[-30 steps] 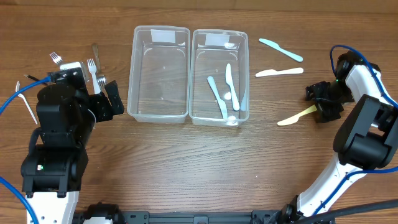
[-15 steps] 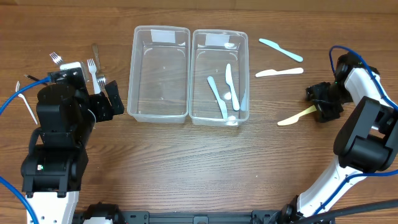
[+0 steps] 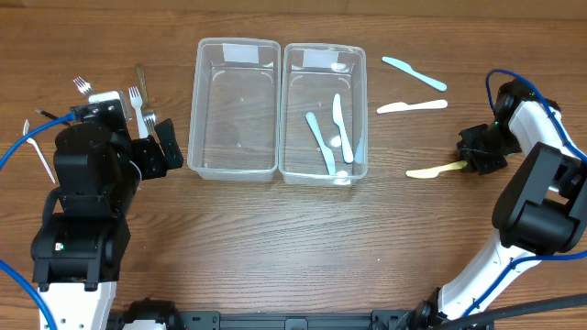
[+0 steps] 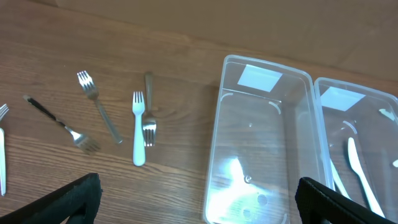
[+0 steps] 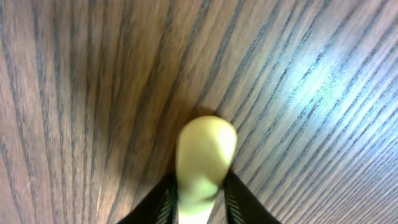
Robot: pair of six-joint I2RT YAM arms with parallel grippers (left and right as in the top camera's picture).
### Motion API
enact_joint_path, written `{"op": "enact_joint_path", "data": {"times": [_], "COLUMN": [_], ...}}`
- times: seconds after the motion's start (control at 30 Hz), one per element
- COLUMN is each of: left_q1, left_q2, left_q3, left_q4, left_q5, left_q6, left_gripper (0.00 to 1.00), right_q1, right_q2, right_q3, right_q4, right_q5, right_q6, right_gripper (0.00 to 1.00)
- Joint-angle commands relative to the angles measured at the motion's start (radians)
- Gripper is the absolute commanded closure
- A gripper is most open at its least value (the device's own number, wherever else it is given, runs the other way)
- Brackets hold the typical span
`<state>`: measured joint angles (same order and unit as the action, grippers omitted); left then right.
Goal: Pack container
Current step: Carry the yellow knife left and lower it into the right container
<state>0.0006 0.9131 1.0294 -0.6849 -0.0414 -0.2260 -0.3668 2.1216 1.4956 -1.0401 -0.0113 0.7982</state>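
The right pincer [image 3: 479,158] pinches the yellow knife [image 3: 427,170] by its handle near the right edge of the tabletop [image 3: 275,238] — its long axis runs left, blade toward the knife container [image 3: 365,119], well apart. The left pincer [image 3: 161,147], spread, sits by the left edge — much farther.

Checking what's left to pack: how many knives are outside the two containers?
3. A light blue knife and a white knife lie on the table right of the containers; the yellow knife is held in the right gripper.
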Motion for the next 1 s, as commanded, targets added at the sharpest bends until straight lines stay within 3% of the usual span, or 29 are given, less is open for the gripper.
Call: {"op": "enact_joint_path", "data": {"times": [0.0, 0.3, 0.5, 0.6, 0.97], "left_q1": [0.006, 0.006, 0.006, 0.006, 0.006], "left_q2": [0.001, 0.001, 0.001, 0.002, 0.002], "left_q3": [0.024, 0.023, 0.023, 0.023, 0.023], "left_q4": [0.008, 0.008, 0.009, 0.009, 0.009], "left_q5": [0.010, 0.010, 0.009, 0.009, 0.009], "left_q6": [0.020, 0.020, 0.020, 0.020, 0.021], "left_gripper": [0.00, 0.00, 0.00, 0.00, 0.00], "right_q1": [0.000, 0.002, 0.012, 0.016, 0.126], "right_q2": [0.035, 0.035, 0.035, 0.031, -0.067], "right_q3": [-0.036, -0.036, -0.005, 0.064, 0.466], "right_q4": [0.026, 0.042, 0.026, -0.016, -0.272], "right_q5": [-0.035, -0.035, -0.029, 0.004, 0.017], "right_q6": [-0.003, -0.012, -0.058, -0.090, -0.300], "right_gripper": [0.76, 0.78, 0.89, 0.96, 0.96]}}
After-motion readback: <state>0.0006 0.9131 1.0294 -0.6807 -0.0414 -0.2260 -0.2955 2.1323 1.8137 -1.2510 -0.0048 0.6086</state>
